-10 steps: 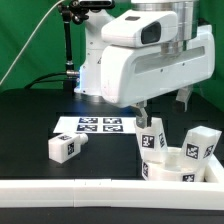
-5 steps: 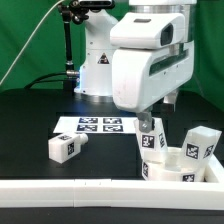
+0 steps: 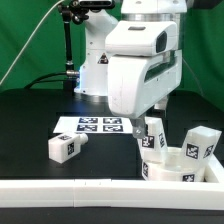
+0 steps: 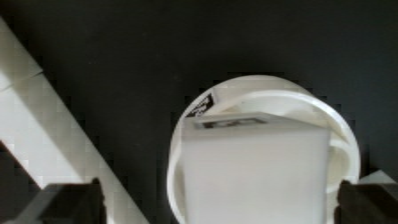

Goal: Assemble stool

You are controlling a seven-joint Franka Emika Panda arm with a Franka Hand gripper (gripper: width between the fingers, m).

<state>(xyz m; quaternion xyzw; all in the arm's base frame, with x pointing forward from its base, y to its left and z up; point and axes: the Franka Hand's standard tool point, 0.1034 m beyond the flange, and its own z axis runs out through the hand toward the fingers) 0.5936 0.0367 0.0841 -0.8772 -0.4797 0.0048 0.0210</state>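
The round white seat (image 3: 172,173) lies at the exterior view's right, against the front rail. One tagged leg (image 3: 153,139) stands upright on it. My gripper (image 3: 150,117) hangs just above that leg, fingers apart. In the wrist view the leg (image 4: 258,150) fills the space ahead of the gripper (image 4: 217,205). One dark fingertip (image 4: 63,200) shows on each side, with a gap beside the leg, so the gripper is open and holds nothing. A second leg (image 3: 200,143) leans at the seat's right. A third leg (image 3: 65,148) lies on the black table at the left.
The marker board (image 3: 100,125) lies flat behind the legs, mid-table. The long white L-shaped rail (image 3: 90,190) runs along the front edge and also shows in the wrist view (image 4: 36,110). The arm's big white body (image 3: 145,60) hangs over the seat area.
The wrist has turned about its upright axis over the past second, bringing the two fingers closer together in the exterior view. The legs and seat have not moved.
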